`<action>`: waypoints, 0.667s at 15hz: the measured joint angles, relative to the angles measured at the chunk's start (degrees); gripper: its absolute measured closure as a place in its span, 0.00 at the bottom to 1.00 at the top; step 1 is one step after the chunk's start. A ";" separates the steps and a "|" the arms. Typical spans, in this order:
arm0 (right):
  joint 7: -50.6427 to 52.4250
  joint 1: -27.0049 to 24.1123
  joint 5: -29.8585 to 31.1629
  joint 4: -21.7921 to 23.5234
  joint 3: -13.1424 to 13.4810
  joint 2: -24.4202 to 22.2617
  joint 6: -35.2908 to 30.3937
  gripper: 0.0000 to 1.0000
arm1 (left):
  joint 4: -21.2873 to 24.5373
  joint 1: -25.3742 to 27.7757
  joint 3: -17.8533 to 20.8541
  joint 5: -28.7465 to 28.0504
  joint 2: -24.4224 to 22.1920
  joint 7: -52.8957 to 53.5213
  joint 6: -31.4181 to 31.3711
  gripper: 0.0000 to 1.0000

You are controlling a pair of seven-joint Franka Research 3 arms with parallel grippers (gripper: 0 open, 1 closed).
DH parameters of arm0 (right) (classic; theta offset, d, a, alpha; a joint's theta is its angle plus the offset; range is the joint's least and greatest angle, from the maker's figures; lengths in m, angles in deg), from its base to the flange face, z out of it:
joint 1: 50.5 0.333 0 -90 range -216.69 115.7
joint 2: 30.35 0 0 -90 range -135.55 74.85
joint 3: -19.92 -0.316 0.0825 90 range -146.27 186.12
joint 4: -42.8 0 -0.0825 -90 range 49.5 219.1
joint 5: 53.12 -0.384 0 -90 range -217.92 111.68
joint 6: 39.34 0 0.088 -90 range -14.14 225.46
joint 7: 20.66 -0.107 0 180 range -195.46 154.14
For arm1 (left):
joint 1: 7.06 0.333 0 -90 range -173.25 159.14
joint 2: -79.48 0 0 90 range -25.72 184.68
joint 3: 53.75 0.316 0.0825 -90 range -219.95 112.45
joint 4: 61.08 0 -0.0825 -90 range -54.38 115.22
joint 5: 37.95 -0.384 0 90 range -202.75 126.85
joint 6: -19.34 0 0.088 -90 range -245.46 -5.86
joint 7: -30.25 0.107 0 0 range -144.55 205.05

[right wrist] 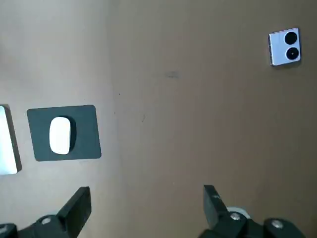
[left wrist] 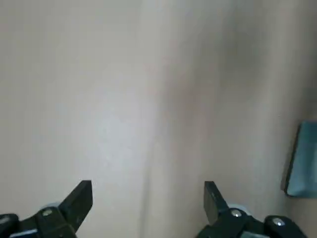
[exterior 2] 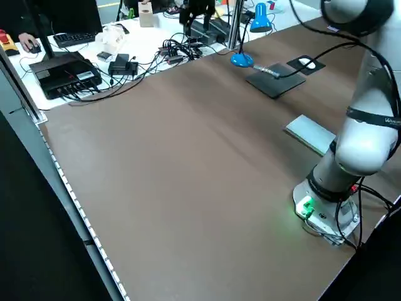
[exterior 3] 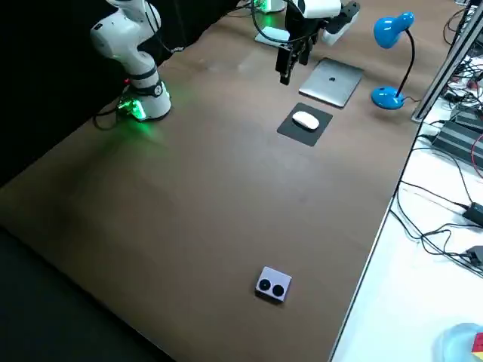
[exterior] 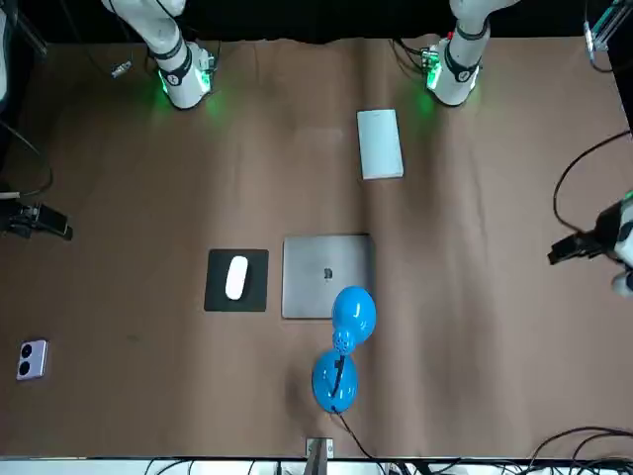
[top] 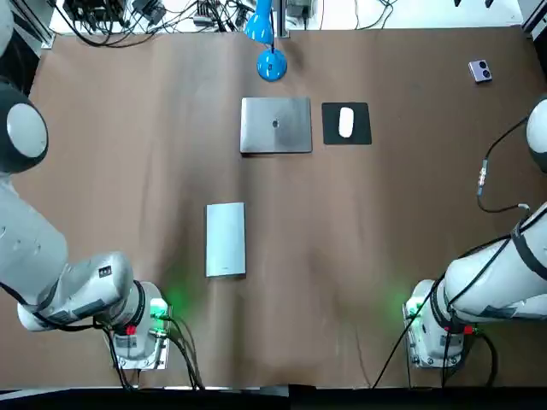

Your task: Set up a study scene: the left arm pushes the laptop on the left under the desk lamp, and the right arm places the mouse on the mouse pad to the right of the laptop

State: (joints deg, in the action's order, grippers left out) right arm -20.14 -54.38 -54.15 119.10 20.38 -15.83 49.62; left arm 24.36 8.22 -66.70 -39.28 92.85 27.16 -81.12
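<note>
With the laptop (top: 276,125) under the lamp (top: 271,64) and the mouse (top: 346,121) on the pad (top: 330,134), the scene looks set, so the left tool (left wrist: 148,191) and right tool (right wrist: 147,196) hang spread and empty.

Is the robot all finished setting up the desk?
Looks finished. The laptop sits by the blue lamp, and the mouse lies on the mouse pad to its right. Nothing is in hand: the left tool and right tool are open and empty. Nothing seems left.

From the front, the lamp (exterior: 353,315) is covering a corner of the laptop (exterior: 316,277); the left wrist view is cutting off a grey slab (left wrist: 303,158).
</note>
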 joint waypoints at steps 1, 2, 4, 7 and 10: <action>0.00 -0.03 0.00 0.00 0.04 0.00 0.00 0.00 | -0.12 -0.51 0.10 0.00 -1.97 0.91 1.29 0.00; 0.00 -0.04 0.00 0.00 0.06 0.00 -0.01 0.00 | -0.18 -1.47 0.46 0.02 -4.05 1.46 2.63 0.00; 0.00 -0.04 0.00 0.00 0.06 0.00 -0.05 0.00 | -0.17 -4.81 2.58 0.29 -7.75 1.72 5.10 0.00; 0.00 -0.03 0.00 0.00 0.04 0.00 -0.06 0.00 | -0.16 -8.71 4.78 0.75 -10.97 1.73 7.00 0.00; 0.00 -0.03 0.00 0.00 0.05 0.00 -0.06 0.00 | -1.88 -10.12 4.94 0.87 -12.01 1.74 9.03 0.00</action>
State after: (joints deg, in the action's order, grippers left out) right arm -20.14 -54.41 -54.16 119.10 20.43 -15.83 49.56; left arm 22.48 -1.91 -61.76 -38.42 80.84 28.90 -72.09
